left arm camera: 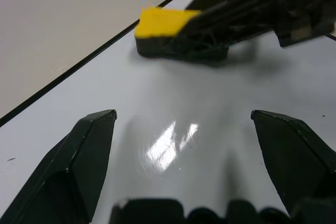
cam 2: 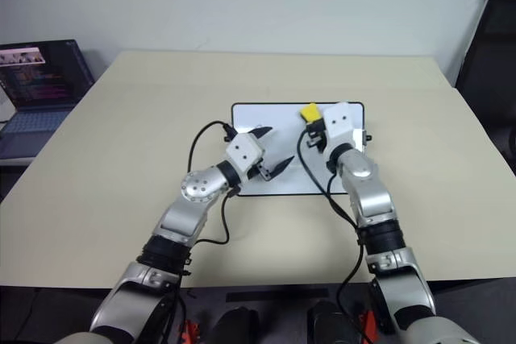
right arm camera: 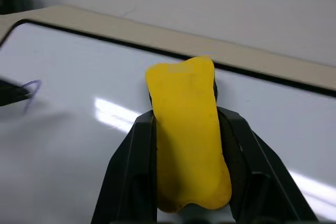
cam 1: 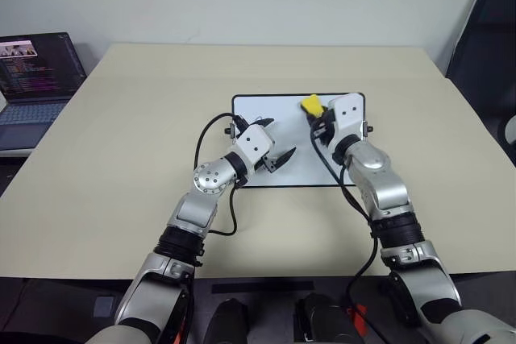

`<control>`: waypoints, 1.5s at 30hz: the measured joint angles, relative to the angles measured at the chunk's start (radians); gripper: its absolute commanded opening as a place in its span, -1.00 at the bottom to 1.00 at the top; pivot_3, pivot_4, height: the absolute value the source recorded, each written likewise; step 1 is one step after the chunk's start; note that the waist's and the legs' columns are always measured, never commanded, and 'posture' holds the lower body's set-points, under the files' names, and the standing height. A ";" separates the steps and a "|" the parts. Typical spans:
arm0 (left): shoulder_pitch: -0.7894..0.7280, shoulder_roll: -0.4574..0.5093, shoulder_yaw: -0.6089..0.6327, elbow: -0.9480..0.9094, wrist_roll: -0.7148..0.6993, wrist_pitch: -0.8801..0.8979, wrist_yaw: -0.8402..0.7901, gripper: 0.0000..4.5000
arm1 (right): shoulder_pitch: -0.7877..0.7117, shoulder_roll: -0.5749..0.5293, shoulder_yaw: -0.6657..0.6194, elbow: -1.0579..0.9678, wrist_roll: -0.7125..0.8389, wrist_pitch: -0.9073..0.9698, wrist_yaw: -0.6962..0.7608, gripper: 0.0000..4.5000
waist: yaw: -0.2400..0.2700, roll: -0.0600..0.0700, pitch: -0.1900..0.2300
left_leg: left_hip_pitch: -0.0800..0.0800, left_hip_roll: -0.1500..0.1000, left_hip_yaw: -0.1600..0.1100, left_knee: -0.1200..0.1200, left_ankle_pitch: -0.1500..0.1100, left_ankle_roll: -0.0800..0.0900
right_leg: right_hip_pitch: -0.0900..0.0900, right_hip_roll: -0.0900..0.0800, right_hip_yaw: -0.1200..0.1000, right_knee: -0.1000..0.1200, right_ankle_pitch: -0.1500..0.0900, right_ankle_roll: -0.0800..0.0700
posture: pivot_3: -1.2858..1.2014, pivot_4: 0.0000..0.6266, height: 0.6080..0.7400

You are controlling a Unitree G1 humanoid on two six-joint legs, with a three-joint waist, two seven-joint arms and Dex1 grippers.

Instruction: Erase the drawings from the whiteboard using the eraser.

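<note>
a: where is the board?

b: the board (cam 1: 294,138) lies flat on the table (cam 1: 121,142), about in the middle, a bit nearer the far edge than the near one. it is white with a thin black frame.

a: and the eraser?

b: the eraser (cam 1: 312,105) is yellow on top and black below. it is at the board's far edge, toward the far right corner. the right gripper (right arm camera: 186,145) has it. one black finger presses on each side, so the jaws are clamped on the eraser and it looks a bit squashed.

a: does it touch the board?

b: no, its black side (left arm camera: 157,48) is held up off the white.

a: what about the other one?

b: the left gripper (cam 1: 276,144) is over the board's left half, near the left edge. its two fingers (left arm camera: 79,150) stand wide apart with nothing between them. it points toward the eraser.

a: any drawings?

b: i see one small thin mark (right arm camera: 32,88) on the white, well apart from the eraser.

a: anything else?

b: a laptop (cam 1: 32,86) sits open past the table's left edge.
</note>
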 measured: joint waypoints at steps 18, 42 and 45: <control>0.000 0.003 0.010 -0.001 0.000 0.002 -0.003 1.00 | 0.003 -0.069 -0.059 -0.010 -0.031 0.030 -0.093 -0.46 | 0.007 -0.001 0.000 | 0.000 -0.001 0.000 0.002 0.000 0.000 | 0.002 -0.001 0.000 0.000 0.001 0.002 | 0.03 -0.52 1.00; 0.183 0.045 0.050 -0.228 0.001 0.113 0.019 1.00 | 0.050 -0.006 -0.003 -0.025 -0.027 -0.041 -0.016 -0.46 | -0.019 0.000 0.000 | 0.000 0.004 0.000 0.000 0.000 0.000 | 0.000 -0.001 0.001 -0.001 0.002 0.001 | 0.03 -0.52 1.00; 0.248 0.047 0.059 -0.327 0.008 0.161 0.053 1.00 | 0.046 0.001 -0.003 -0.012 -0.026 -0.058 -0.015 -0.46 | -0.019 -0.001 0.001 | 0.000 0.005 0.001 0.000 0.000 0.000 | 0.000 -0.001 0.001 -0.001 0.002 0.001 | 0.03 -0.52 1.00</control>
